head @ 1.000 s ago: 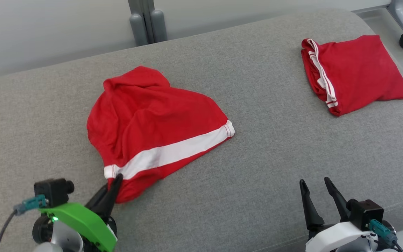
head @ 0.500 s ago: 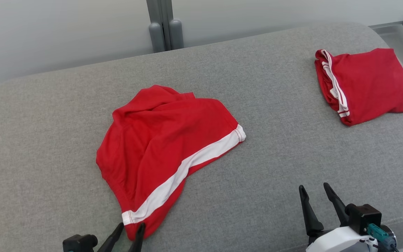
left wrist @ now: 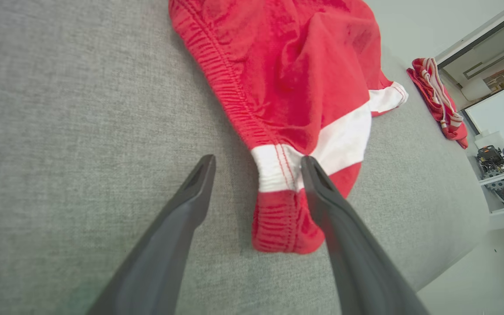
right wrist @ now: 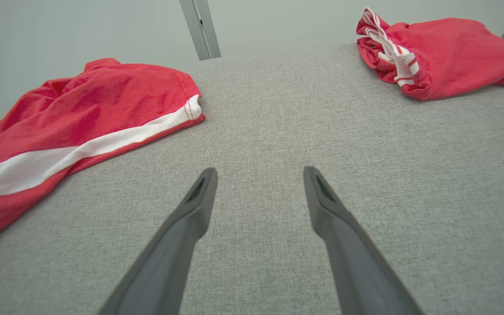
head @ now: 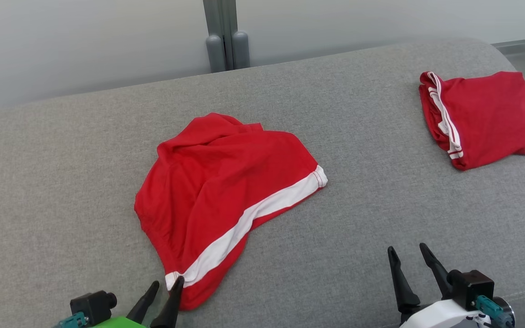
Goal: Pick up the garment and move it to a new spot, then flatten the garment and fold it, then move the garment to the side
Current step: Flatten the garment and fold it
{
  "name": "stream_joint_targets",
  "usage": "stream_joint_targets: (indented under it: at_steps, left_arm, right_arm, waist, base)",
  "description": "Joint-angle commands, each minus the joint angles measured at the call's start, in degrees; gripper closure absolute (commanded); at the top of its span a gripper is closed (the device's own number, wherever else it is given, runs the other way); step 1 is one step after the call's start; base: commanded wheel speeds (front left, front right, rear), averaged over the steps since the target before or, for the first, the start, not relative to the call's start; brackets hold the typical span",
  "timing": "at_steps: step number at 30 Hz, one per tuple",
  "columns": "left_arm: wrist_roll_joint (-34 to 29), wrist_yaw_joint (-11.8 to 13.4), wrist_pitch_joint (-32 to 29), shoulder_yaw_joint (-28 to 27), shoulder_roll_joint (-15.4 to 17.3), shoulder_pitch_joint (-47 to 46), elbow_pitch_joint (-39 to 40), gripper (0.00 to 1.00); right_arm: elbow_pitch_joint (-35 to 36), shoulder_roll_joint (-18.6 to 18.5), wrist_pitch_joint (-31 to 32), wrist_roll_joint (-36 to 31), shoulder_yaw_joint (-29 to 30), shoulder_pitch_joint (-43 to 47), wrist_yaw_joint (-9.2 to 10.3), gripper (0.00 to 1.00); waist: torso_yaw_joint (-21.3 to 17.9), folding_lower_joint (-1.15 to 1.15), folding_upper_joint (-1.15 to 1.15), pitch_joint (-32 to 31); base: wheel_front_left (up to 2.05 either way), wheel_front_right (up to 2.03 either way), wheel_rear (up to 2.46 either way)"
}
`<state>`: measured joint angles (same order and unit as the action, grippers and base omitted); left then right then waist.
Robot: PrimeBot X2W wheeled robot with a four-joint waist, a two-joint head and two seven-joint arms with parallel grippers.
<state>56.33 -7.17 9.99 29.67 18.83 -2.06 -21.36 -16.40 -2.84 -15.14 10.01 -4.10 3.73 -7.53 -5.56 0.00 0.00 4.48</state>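
On the couch, near left edge, your left gripper has just let go: fingers spread, waistband corner loose between them. The red shorts lie rumpled mid-couch. Right gripper hovers, fingers apart, holding nothing. Relocation looks done; flatten next.

Crumpled red garment with a white stripe, unfolded in the middle of the grey cushion
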Motion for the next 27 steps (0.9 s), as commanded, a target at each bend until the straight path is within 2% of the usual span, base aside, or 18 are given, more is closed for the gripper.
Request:
stream_joint_targets:
  at_steps: [1,12,13,15,16,18,19,21,27]
  left_arm:
    - [0.9,-0.3,-1.3,0.1,0.7,-1.0,-0.4,0.00]
    - [3.6,-0.1,-4.6,0.3,1.7,-2.4,-0.3,0.00]
    - [3.6,-0.1,-4.8,0.3,1.7,-2.5,-0.4,0.03]
    - [3.8,0.0,-4.9,0.2,1.8,-2.6,-0.4,0.25]
    - [3.8,0.0,-4.9,0.1,1.9,-2.7,-0.4,0.48]
    - [3.8,0.0,-4.6,0.1,2.0,-2.9,-0.1,0.58]
    - [3.8,0.0,-4.6,0.1,2.1,-2.9,0.0,0.69]
    - [3.7,0.0,-4.9,0.3,2.3,-3.1,0.2,1.00]
    - [3.1,-0.1,-4.3,0.3,3.1,-3.9,1.9,1.00]
  right_arm:
    - [-0.2,-0.1,0.0,-0.1,-0.1,0.0,0.10,0.00]
    - [-0.2,-0.1,0.0,0.4,-0.3,-0.3,0.09,0.00]
    - [-0.2,-0.1,0.0,0.4,-0.4,-0.3,0.09,0.00]
    - [-0.1,-0.1,0.0,0.6,-0.5,-0.5,0.09,0.00]
    - [-0.1,-0.1,0.0,0.7,-0.4,-0.6,0.10,0.00]
    - [0.0,-0.1,0.0,0.7,-0.3,-0.6,0.09,0.00]
    - [0.1,-0.1,0.0,0.8,-0.3,-0.6,0.10,0.00]
    - [0.1,-0.1,0.0,0.8,-0.3,-0.6,0.10,0.00]
    - [-0.1,-0.1,0.0,1.1,-0.5,-0.9,0.09,0.00]
  waist:
    - [-0.2,0.00,0.00,0.1]
    - [-1.4,0.00,0.00,0.7]
    - [-1.5,0.00,0.00,0.7]
    - [-1.7,0.00,0.00,0.9]
    - [-1.7,0.00,0.00,1.0]
    - [-1.7,0.00,0.00,1.1]
    - [-1.8,0.00,0.00,1.2]
    - [-1.7,0.00,0.00,1.2]
    - [-2.0,0.00,0.00,1.3]
  base:
    - [0.00,0.00,0.00]
    - [0.00,0.00,0.00]
    - [0.00,0.00,0.00]
    - [0.00,0.00,0.00]
    - [0.00,0.00,0.00]
    - [0.00,0.00,0.00]
    - [0.00,0.00,0.00]
    - [0.00,0.00,0.00]
    - [0.00,0.00,0.00]
